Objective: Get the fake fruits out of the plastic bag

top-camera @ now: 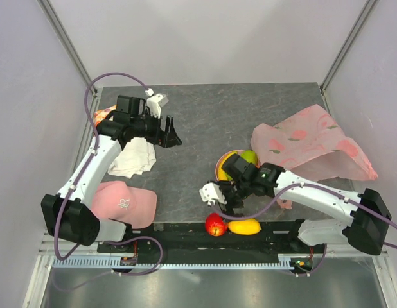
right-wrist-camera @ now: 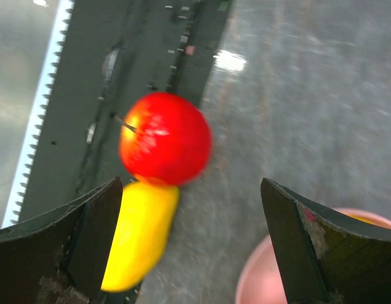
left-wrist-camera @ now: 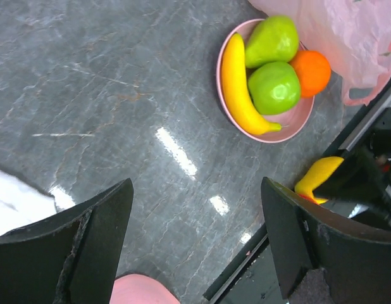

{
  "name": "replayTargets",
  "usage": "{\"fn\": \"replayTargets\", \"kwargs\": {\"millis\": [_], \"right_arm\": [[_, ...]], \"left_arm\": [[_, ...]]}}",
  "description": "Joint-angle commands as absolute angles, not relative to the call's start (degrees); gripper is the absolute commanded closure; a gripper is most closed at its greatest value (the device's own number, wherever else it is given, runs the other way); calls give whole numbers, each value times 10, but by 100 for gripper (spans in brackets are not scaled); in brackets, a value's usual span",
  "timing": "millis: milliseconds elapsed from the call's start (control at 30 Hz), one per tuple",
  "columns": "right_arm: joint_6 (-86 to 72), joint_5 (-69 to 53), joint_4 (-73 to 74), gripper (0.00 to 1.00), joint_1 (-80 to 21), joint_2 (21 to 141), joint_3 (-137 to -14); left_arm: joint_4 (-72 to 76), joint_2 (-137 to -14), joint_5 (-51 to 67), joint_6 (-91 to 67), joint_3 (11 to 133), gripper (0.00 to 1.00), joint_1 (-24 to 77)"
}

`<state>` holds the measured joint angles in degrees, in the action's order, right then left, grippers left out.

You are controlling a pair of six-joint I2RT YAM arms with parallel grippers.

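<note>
Left tool point(left-wrist-camera: 197, 182), left of the plate point(left-wrist-camera: 287, 123), and right tool point(right-wrist-camera: 190, 183), beside it, gape wide, empty. The logo point(top-camera: 123, 204) on the pink cloth point(top-camera: 142, 206) is unreadable.

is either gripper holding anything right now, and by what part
Nothing is held. The left gripper is open over the table. The right gripper is open above the red apple and yellow mango, gripping neither.

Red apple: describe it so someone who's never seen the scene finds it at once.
Go to the near edge of the grey table, roughly midway along, close by the open right gripper. Two fruits lie side by side there. The red apple is the left one from above: round, glossy red; the mango beside it is yellow and elongated.
</note>
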<state>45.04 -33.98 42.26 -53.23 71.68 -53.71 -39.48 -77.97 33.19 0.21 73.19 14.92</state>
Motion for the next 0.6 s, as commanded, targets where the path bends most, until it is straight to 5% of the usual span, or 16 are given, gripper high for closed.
{"fn": "replayTargets", "kwargs": {"millis": [0,367,567], "right_arm": [[377,-334,327,2,-588,725,-508],[288,-343,359,2,-628,849,-573],[281,-317,379,15,-628,881,-580]], "left_arm": [[-388,-735,339,-15,744,11,130],[-390,-652,362,-26,715,11,97],[-390,-621,380,-39,693,11,80]]}}
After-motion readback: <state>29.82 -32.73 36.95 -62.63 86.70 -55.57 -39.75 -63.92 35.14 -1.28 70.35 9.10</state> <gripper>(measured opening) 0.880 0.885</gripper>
